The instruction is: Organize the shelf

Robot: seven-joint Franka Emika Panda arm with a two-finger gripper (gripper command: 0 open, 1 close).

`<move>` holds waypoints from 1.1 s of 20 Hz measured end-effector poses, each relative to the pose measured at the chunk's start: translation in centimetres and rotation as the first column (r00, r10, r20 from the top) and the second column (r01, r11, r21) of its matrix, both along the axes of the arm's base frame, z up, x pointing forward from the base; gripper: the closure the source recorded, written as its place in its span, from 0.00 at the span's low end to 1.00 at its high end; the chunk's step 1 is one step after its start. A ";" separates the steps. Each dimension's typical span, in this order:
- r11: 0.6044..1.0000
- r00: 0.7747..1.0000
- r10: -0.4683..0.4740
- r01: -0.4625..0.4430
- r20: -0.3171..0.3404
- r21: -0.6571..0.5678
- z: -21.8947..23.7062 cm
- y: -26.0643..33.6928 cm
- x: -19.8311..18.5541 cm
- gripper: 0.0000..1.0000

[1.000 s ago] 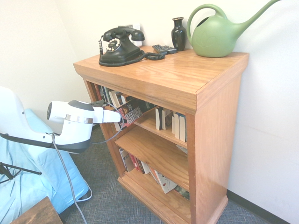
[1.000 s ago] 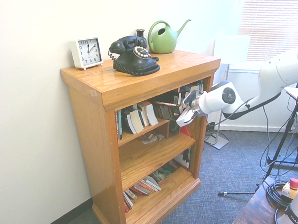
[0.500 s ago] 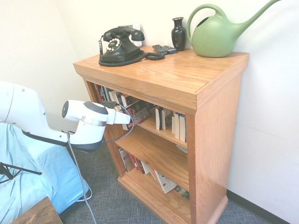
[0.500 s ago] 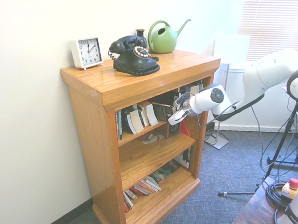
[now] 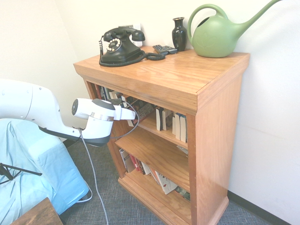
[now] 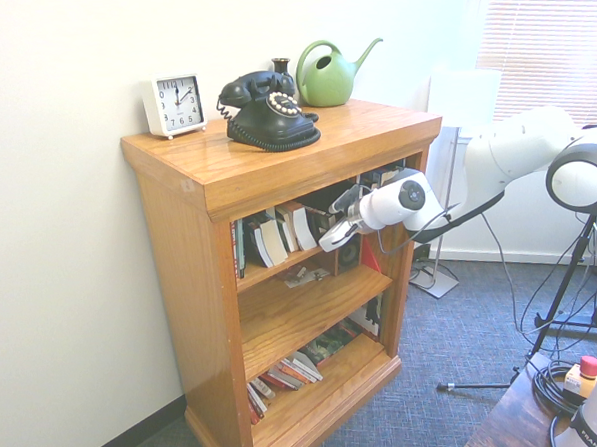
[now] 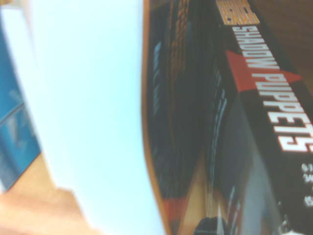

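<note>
— Moved since before? The gripper (image 6: 331, 236) has carried its dark paperback (image 5: 143, 111) deeper into the top tier.
— Grip?
— Clamped narrow on that book; the shelf (image 5: 173, 77) stands against the wall.

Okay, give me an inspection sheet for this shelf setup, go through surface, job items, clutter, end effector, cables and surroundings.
Surface: top slab of the shelf, varnished wood.
Job's things: rows of paperbacks on the top tier, more leaning on the bottom tier; the middle tier is largely bare. A dark book with "Shadow Puppets" on its spine fills the right side of the wrist view.
Clutter: black telephone, dark vase, green watering can, white clock, a small dark item by the vase.
End effector: end effector shut, at the top tier's opening.
Cables: grey cable hanging from the arm.
Surroundings: carpet floor, window blinds, light blue cover.
</note>
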State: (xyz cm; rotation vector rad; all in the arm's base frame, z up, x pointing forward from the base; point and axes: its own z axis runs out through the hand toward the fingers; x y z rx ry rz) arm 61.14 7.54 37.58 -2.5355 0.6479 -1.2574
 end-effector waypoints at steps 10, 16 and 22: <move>1.000 1.000 0.008 -0.007 0.008 -0.030 -0.2 0.2 1.4 0.00; 0.999 1.000 0.015 -0.015 -0.011 -0.044 -1.4 0.3 1.7 0.00; 0.996 0.999 0.042 -0.043 -0.022 -0.082 -0.8 -1.1 -1.5 0.00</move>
